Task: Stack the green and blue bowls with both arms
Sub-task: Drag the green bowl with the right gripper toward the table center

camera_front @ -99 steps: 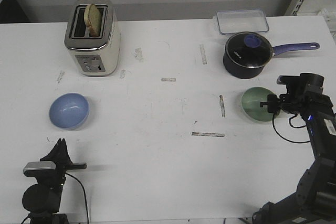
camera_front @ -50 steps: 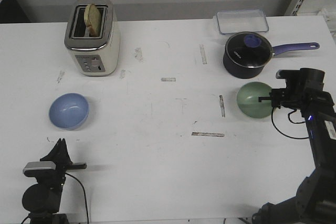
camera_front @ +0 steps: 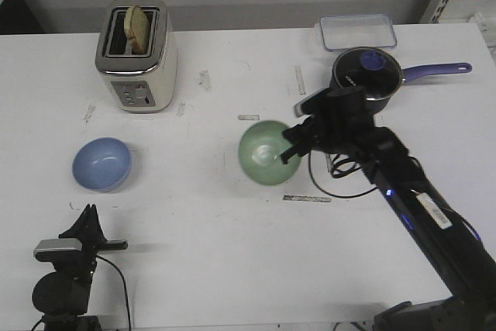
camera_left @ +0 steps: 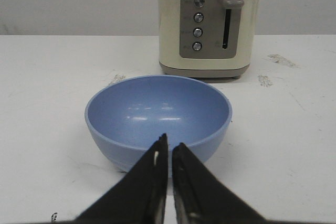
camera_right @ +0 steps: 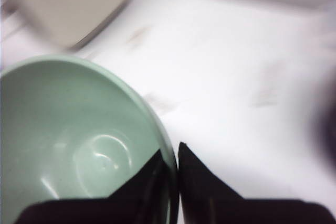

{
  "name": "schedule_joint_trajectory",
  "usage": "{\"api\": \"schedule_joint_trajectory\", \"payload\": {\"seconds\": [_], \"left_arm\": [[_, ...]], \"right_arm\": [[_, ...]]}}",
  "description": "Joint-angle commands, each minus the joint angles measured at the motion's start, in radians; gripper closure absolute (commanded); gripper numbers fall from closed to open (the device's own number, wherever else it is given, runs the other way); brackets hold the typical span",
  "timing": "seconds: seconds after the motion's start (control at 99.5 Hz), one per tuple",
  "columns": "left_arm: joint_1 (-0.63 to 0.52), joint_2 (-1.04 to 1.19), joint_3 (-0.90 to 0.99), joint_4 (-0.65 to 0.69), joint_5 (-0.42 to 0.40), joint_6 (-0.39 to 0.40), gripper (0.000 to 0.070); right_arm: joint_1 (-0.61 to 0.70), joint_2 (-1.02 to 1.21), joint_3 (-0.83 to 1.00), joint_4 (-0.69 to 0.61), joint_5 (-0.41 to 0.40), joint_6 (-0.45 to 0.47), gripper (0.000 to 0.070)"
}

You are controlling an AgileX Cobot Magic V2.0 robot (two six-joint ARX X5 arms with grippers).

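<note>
The pale green bowl (camera_front: 267, 153) hangs above the table's middle, tilted, held by its rim in my right gripper (camera_front: 295, 147). In the right wrist view one finger sits inside the green bowl (camera_right: 79, 145) and one outside, the gripper (camera_right: 172, 153) shut on the rim. The light blue bowl (camera_front: 102, 163) rests upright on the table at the left. My left gripper (camera_front: 87, 218) stays low near the front edge, just short of the blue bowl (camera_left: 157, 114); its jaws (camera_left: 170, 145) are shut and empty.
A cream toaster (camera_front: 137, 56) with a bread slice stands at the back left, behind the blue bowl. A dark navy saucepan (camera_front: 366, 79) with a long handle and a clear lidded box (camera_front: 356, 31) sit at the back right. Tape marks dot the table.
My right arm has lifted the green bowl from the right side and swung it left to the table's middle. The left arm and blue bowl have not moved.
</note>
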Motion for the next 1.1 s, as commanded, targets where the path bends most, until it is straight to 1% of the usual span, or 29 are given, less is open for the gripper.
{"api": "schedule_joint_trajectory", "payload": {"seconds": [0.0,0.101,0.131,0.141,0.151,0.332,0.643,0.704,0.734,0.764,0.804,0.885,0.925,0.955,1.086], "left_arm": [[0.0,-0.001,-0.02,0.017,-0.001,-0.002,0.0698],[0.0,-0.001,-0.02,0.017,-0.001,-0.002,0.0698],[0.0,-0.001,-0.02,0.017,-0.001,-0.002,0.0698],[0.0,-0.001,-0.02,0.017,-0.001,-0.002,0.0698],[0.0,-0.001,-0.02,0.017,-0.001,-0.002,0.0698],[0.0,-0.001,-0.02,0.016,-0.001,-0.002,0.0698],[0.0,-0.001,-0.02,0.016,-0.001,-0.003,0.0698],[0.0,-0.001,-0.02,0.016,-0.001,-0.003,0.0698],[0.0,-0.001,-0.02,0.016,-0.001,-0.003,0.0698],[0.0,-0.001,-0.02,0.016,-0.001,-0.003,0.0698],[0.0,-0.001,-0.02,0.016,-0.001,-0.003,0.0698],[0.0,-0.001,-0.02,0.016,-0.001,-0.003,0.0698],[0.0,-0.001,-0.02,0.016,-0.001,-0.003,0.0698],[0.0,-0.001,-0.02,0.016,-0.001,-0.003,0.0698],[0.0,-0.001,-0.02,0.016,-0.001,-0.003,0.0698]], "right_arm": [[0.086,0.054,0.011,-0.006,0.026,0.014,0.07],[0.178,0.125,0.01,-0.018,0.076,0.013,0.07],[0.195,0.139,0.01,-0.018,0.08,0.013,0.07],[0.24,0.188,0.01,-0.016,0.083,0.01,0.07],[0.244,0.192,0.01,-0.015,0.083,0.01,0.07],[0.267,0.229,0.009,-0.015,0.108,-0.002,0.07],[0.262,0.241,0.006,-0.034,0.108,-0.009,0.07],[0.263,0.241,0.006,-0.04,0.106,-0.016,0.0684],[0.263,0.241,0.006,-0.041,0.102,-0.018,0.0663],[0.263,0.241,0.006,-0.043,0.1,-0.018,0.061],[0.264,0.241,0.006,-0.045,0.1,-0.018,0.051],[0.263,0.241,0.006,-0.047,0.1,-0.017,0.0281],[0.263,0.24,0.006,-0.046,0.1,-0.016,0.0205],[0.263,0.24,0.007,-0.046,0.1,-0.016,0.0188],[0.255,0.218,0.029,-0.047,0.1,-0.016,0.0193]]}}
